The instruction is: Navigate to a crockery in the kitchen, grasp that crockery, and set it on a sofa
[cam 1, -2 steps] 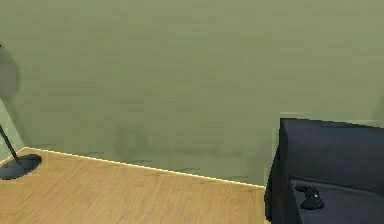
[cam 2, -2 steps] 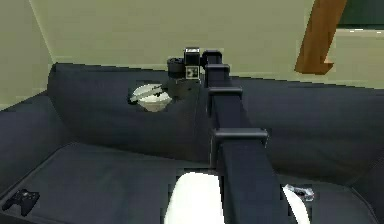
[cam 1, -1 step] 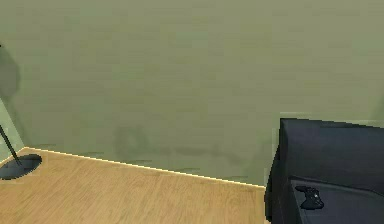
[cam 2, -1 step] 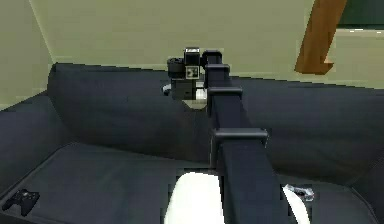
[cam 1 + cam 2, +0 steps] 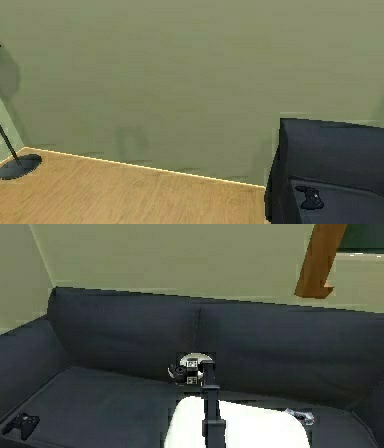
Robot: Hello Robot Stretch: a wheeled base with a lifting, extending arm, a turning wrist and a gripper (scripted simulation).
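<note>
Small round grey dish (image 5: 193, 359), pale rim, against dark sofa (image 5: 120, 334), arm (image 5: 211, 414) out over white cushion (image 5: 250, 429), gripper (image 5: 184, 372) by dish, holding or not unclear.

Dark fabric sofa (image 5: 330, 165): cut off at the forward view's 4 o'clock corner. Small round silvery object (image 5: 192, 359) at the gripper (image 5: 186, 373), arm side view centre: too small to identify; hold status indeterminable.
</note>
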